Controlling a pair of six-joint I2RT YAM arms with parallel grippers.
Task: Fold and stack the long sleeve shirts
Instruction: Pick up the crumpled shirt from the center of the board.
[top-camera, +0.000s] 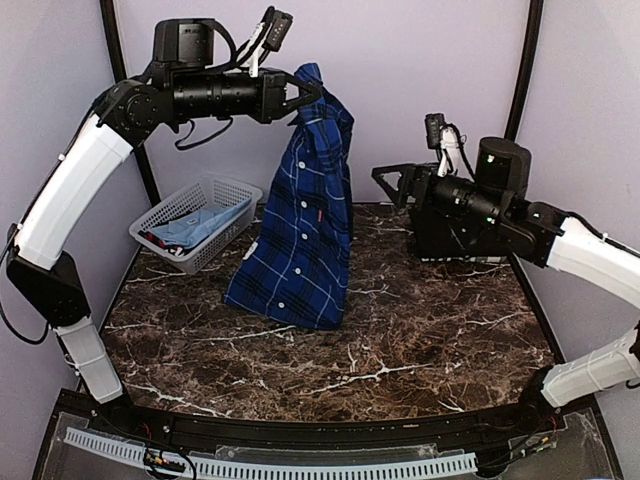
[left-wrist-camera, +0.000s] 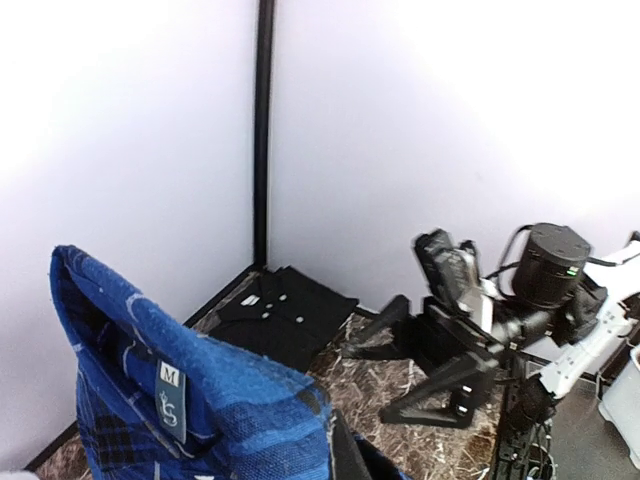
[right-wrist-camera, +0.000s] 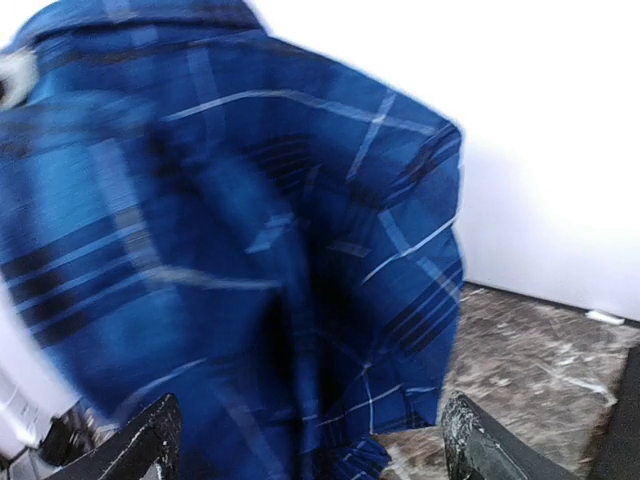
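Closest to the left wrist camera is the collar of the royal-blue-and-navy plaid shirt (top-camera: 300, 230), with a small grey size label (left-wrist-camera: 170, 388) marked M sewn inside the neck. From above, the left fingers (top-camera: 303, 95) are clenched on that collar and hold the shirt high over the middle of the bench (top-camera: 420, 345). The shirt hangs straight down, its long axis upright. The button front faces the arms' bases, and the lower hem reaches the bench top.

The right fingers (top-camera: 386, 186) are spread wide and grip nothing. They point across at the hanging shirt from its right side, at roughly chest height on the garment, near it but apart. The right wrist view is blurred. It shows both dark fingertips at the bottom corners, with plaid cloth filling the space ahead of them.

The coming move likely turns on this: the shirt lies straight ahead of the open right fingers, and its free right edge and sleeve are much nearer that arm than the left one.

The black shirt (left-wrist-camera: 290, 315) lies flat at the far right corner of the bench, behind the right arm. A white lattice basket (top-camera: 172, 254) holding pale blue cloth sits at the far left, close beside the plaid shirt.
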